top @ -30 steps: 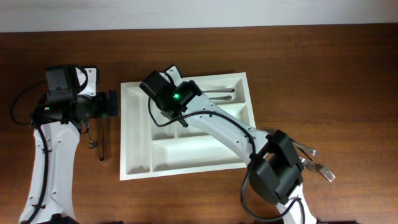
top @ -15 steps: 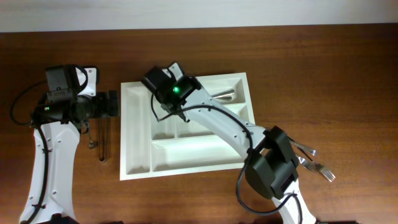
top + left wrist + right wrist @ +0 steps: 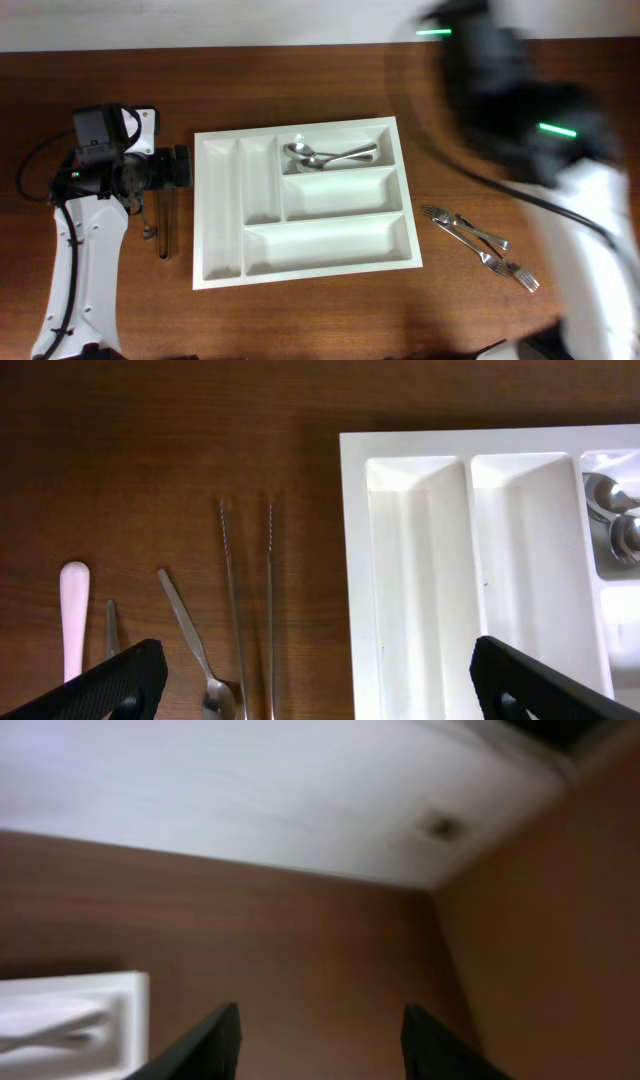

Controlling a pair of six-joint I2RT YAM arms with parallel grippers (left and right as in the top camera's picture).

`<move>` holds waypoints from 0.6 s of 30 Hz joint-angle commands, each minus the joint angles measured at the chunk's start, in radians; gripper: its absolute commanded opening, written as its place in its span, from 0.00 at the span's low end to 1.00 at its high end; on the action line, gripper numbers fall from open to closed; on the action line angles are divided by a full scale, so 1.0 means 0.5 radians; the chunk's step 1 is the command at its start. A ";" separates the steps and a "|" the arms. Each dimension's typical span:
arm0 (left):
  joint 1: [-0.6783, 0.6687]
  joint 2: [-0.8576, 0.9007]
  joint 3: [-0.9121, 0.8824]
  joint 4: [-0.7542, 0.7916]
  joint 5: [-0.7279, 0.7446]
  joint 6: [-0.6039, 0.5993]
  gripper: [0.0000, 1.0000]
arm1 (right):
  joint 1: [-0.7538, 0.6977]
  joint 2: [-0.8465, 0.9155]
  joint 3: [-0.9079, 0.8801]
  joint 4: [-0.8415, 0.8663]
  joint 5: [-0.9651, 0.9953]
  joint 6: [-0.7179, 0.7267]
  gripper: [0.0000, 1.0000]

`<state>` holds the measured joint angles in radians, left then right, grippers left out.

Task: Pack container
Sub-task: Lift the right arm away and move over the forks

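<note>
The white cutlery tray (image 3: 200, 210) lies mid-table, with two metal spoons (image 3: 330, 154) in its upper right compartment. My left gripper (image 3: 180, 165) hovers wide open and empty at the tray's left edge (image 3: 352, 560). It stands over loose cutlery: a metal spoon (image 3: 195, 650), two long thin metal rods (image 3: 245, 610) and a pink-handled piece (image 3: 73, 620). My right arm (image 3: 520, 110) is a motion blur at the far right, high off the table. Its gripper (image 3: 322, 1050) is open with nothing between the fingers, and the tray's corner (image 3: 70, 1020) shows at the lower left.
Forks (image 3: 480, 245) lie on the bare wood to the right of the tray. More cutlery (image 3: 163, 225) lies on the table left of the tray, below my left gripper. A white wall borders the table's far edge.
My right arm has lifted away from the tray's upper part and swung to the far right, its jaws opening. The left arm has not moved.
</note>
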<state>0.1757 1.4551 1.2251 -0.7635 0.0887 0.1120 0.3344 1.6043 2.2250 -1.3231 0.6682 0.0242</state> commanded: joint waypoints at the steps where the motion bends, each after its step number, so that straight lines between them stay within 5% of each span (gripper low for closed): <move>1: 0.008 0.011 0.044 -0.002 -0.014 0.033 0.99 | -0.386 -0.029 -0.212 -0.125 -0.616 0.096 0.52; 10: 0.008 0.011 0.044 -0.002 -0.014 0.033 0.99 | -0.880 0.086 -1.227 0.117 -0.970 0.001 0.52; 18: 0.008 0.011 0.044 -0.002 -0.014 0.033 0.99 | -0.823 0.226 -1.779 0.565 -1.299 -0.906 0.56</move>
<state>0.1757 1.4551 1.2251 -0.7635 0.0883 0.1120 -0.0940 1.7119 1.3697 -1.0676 0.0937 -0.2226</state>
